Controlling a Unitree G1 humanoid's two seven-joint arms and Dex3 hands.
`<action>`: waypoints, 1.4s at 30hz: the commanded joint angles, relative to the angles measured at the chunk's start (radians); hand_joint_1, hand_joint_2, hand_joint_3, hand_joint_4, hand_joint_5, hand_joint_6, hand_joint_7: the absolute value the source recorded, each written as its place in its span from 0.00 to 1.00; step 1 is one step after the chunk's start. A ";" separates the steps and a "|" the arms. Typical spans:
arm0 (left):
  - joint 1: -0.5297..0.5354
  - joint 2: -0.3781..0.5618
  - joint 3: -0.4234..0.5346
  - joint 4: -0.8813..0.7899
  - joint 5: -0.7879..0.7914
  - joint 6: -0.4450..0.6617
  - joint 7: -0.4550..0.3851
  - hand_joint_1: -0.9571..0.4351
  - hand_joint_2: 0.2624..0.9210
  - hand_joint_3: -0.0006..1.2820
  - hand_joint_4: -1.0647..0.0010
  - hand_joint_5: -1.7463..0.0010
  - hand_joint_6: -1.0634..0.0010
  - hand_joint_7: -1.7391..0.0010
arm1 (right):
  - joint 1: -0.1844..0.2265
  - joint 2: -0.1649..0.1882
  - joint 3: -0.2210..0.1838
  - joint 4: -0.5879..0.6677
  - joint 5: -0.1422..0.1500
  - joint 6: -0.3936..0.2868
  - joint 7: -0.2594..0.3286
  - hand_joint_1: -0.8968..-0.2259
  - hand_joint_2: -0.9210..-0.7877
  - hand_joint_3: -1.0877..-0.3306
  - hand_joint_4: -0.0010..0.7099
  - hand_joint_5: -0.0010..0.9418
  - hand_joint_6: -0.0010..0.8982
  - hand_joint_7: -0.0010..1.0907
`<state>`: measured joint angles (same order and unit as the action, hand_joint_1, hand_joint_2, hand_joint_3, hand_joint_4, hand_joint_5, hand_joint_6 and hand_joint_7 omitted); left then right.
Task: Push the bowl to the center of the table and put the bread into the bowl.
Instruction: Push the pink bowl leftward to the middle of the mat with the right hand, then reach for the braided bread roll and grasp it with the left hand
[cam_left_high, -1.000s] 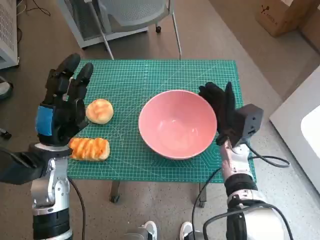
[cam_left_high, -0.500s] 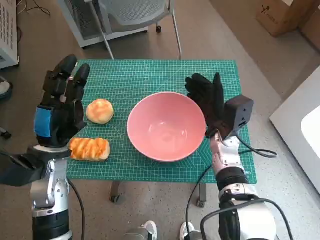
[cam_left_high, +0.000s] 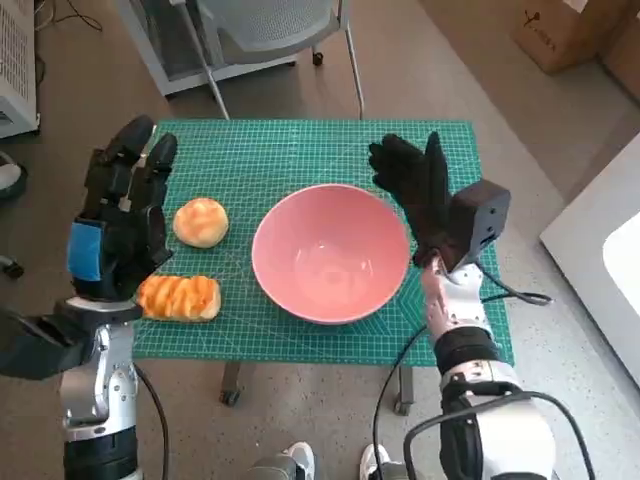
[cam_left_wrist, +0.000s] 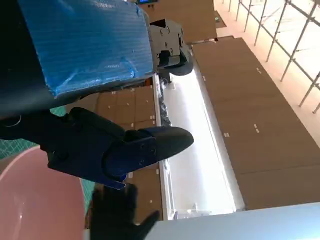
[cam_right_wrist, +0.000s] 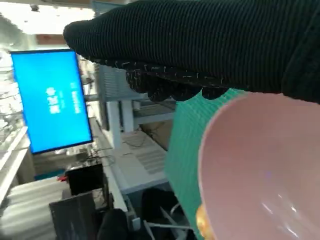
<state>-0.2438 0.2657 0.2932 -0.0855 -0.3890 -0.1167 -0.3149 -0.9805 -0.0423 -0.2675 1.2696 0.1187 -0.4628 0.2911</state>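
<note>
A large pink bowl (cam_left_high: 330, 252) stands near the middle of the green mat (cam_left_high: 300, 150), empty inside. My right hand (cam_left_high: 415, 190) is flat and spread just off the bowl's right rim, holding nothing. A round bun (cam_left_high: 200, 221) lies left of the bowl, and a striped bread roll (cam_left_high: 178, 297) lies nearer the front left edge. My left hand (cam_left_high: 118, 215) hovers open above the mat's left side, next to both breads, fingers spread. The bowl (cam_right_wrist: 265, 170) fills the right wrist view under the glove (cam_right_wrist: 200, 40); the bowl's rim (cam_left_wrist: 35, 195) shows in the left wrist view.
A grey chair (cam_left_high: 260, 30) stands beyond the table's far edge. A white cabinet (cam_left_high: 600, 260) is at the right, a cardboard box (cam_left_high: 570, 30) at the top right. Feet (cam_left_high: 330, 462) show below the table's front edge. A blue screen (cam_right_wrist: 50, 100) shows in the right wrist view.
My right hand has pushed the bowl leftward toward the table's middle, most of it in the first half second. The left hand and both breads have barely moved.
</note>
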 joint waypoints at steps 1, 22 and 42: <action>0.017 0.005 0.014 -0.015 0.005 -0.016 0.005 0.17 1.00 0.47 0.96 0.85 1.00 0.63 | -0.018 -0.031 -0.019 -0.025 0.027 -0.038 0.035 0.49 0.00 0.58 0.34 0.01 0.37 0.01; 0.127 0.242 0.048 -0.222 0.355 0.049 0.037 0.28 0.96 0.22 0.94 0.89 1.00 0.65 | 0.048 -0.090 0.028 -0.219 0.047 -0.346 0.200 0.46 0.00 0.67 0.36 0.00 0.38 0.02; 0.131 0.518 -0.164 -0.614 0.742 0.741 -0.243 0.86 0.73 0.01 0.93 1.00 0.77 0.96 | 0.069 -0.100 0.047 -0.279 0.081 -0.342 0.222 0.47 0.00 0.64 0.37 0.00 0.37 0.01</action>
<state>-0.0780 0.7470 0.1759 -0.6740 0.3248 0.5557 -0.5178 -0.9392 -0.1354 -0.2259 0.9808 0.1935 -0.8174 0.5052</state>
